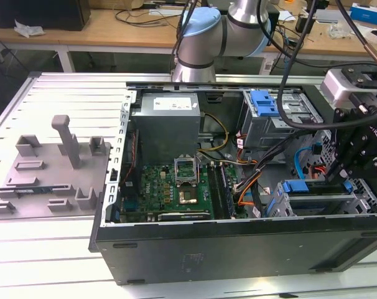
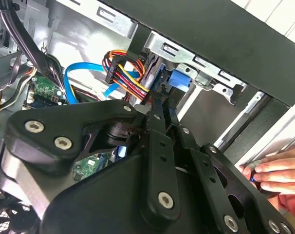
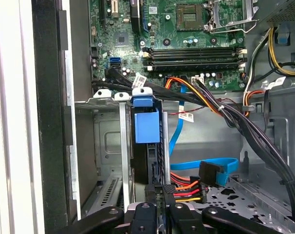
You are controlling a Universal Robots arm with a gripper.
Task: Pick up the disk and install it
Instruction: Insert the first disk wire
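The gripper (image 3: 157, 207), fingers pinching the disk (image 3: 146, 146) edge-on, holds it in the drive cage (image 3: 106, 146). Risk: power cable bundle (image 3: 184, 187) beside the fingers could snag; a hand (image 2: 279, 170) rests nearby.

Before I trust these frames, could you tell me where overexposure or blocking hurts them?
In the exterior view the pale table looks overexposed; in the second wrist view the gripper body blocks the lower half; in the first wrist view the drive cage interior sits shadowed.
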